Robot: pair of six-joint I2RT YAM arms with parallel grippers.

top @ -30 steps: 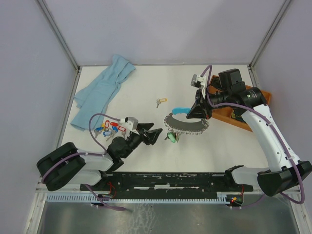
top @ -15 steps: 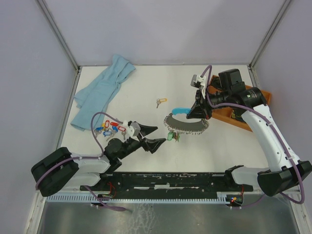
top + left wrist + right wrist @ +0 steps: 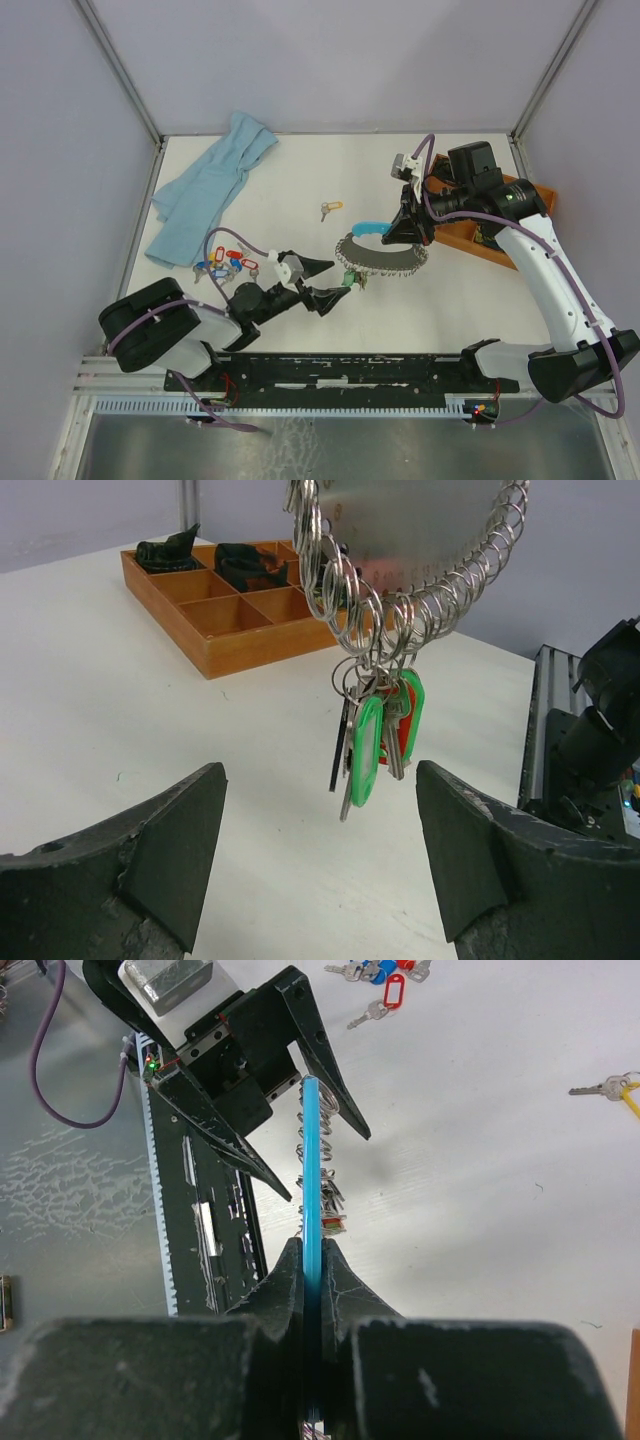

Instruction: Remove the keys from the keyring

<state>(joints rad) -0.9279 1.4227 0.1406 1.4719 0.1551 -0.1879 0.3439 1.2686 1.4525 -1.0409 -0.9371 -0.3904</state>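
The keyring (image 3: 385, 255) hangs in the air at the middle right of the table (image 3: 440, 300), with its lower side well above the surface. The right gripper (image 3: 408, 232) is clenched on its light blue sheath (image 3: 311, 1160); the wrist view shows both fingers pressed flat on this thin blue strip. The left gripper (image 3: 338, 279) is released, with the jaws wide apart and nothing between them. It is well above the table and points at the lowest bunch of keys (image 3: 368, 742), which hangs just in front of it, in the middle of the gap.

I judge that the keyring is heavy for its size and stiff. It is a plate with many small steel rings along its edge, so it will probably tilt but not sag when something pulls on it. The blue sheath seems the only soft and not slippery place, so it is a good place for holding. The keys are thin, stiff and smooth, and a pinch on the bare blade may slip. The green tag (image 3: 366, 742) is wider and made of plastic, so it should give a better grip. I would take hold on the tag or on the head of the key, near its small ring, and pull away from the right gripper. A red tag is behind the green one and very close, so both may be caught together.
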